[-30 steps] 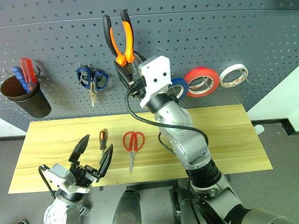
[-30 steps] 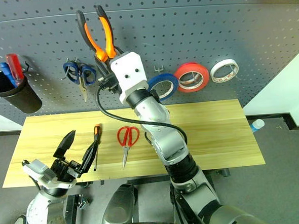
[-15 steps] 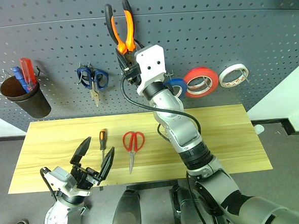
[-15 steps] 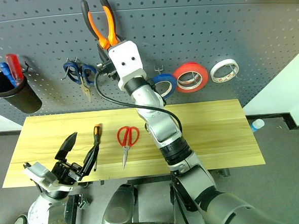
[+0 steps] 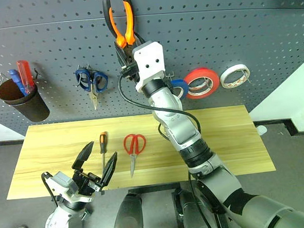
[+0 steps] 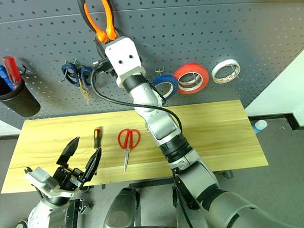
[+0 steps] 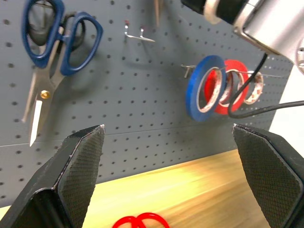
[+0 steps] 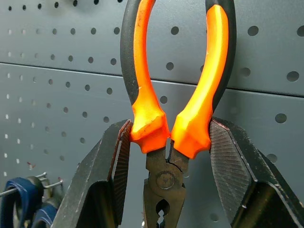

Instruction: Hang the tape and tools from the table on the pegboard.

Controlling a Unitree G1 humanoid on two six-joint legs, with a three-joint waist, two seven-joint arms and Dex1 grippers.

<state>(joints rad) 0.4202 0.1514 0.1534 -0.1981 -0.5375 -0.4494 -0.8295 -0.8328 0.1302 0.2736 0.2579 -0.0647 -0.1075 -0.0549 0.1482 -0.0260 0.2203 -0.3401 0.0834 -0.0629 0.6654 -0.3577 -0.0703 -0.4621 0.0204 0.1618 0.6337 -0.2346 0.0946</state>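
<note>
Pliers (image 8: pixel 173 118) sit clamped handles-up in my right hand (image 5: pixel 129 56) against the pegboard (image 5: pixel 229 31); I should settle one handle squarely over a hook before releasing, left hand (image 5: pixel 95 164) spread, idle.

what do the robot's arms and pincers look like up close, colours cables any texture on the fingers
Both arms have silver-grey metallic segments with black joint bands. The right arm ends in a white block with two small holes, and a black cable loops beside it. Each pincer, left pincer and right pincer, has two black wedge-shaped fingers with finely cross-hatched inner pads.
</note>
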